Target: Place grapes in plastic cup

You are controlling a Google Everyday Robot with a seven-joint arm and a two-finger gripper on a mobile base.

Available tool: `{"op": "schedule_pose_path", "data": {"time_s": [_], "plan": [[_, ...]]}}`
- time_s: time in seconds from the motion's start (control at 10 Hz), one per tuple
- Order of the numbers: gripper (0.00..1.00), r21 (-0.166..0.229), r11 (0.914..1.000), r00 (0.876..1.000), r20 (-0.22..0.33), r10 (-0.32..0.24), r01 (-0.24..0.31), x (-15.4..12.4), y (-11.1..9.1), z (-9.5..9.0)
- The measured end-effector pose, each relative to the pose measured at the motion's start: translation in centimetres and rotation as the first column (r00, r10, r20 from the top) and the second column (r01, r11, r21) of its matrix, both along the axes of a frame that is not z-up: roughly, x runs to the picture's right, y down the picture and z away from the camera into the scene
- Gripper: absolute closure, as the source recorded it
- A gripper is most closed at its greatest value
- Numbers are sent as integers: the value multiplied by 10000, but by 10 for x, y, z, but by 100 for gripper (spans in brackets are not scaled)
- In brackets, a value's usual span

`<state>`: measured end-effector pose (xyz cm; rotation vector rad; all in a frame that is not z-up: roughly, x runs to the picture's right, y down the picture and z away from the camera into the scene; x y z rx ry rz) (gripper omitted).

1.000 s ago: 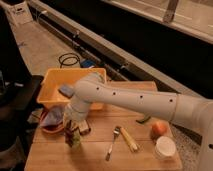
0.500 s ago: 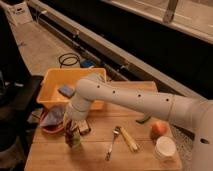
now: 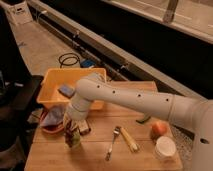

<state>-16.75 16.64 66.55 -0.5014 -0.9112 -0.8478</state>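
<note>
gripper (image 3: 73,131) low over plastic cup (image 3: 73,140)

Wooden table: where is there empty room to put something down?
On the wooden table, bare wood shows along the front edge, between the translucent green plastic cup and silver fork. It is crowded at the left: the gripper over the cup, orange bowl, yellow bin.

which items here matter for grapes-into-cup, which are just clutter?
Job:
- plastic cup, light green, at the table's left front
- gripper, lowered right over that cup
- grapes: not visible on their own

Clutter:
- yellow bin with blue sponge
- orange bowl with grey cloth
- fork
- orange-red fruit
- white cup
</note>
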Motion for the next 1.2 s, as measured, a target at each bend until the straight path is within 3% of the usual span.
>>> {"op": "schedule_pose_path", "data": {"time_s": [0.6, 1.2], "plan": [[71, -26, 10000, 10000, -20, -13, 13, 0, 2, 0], [71, -307, 9995, 10000, -14, 8, -9, 2, 13, 6]]}}
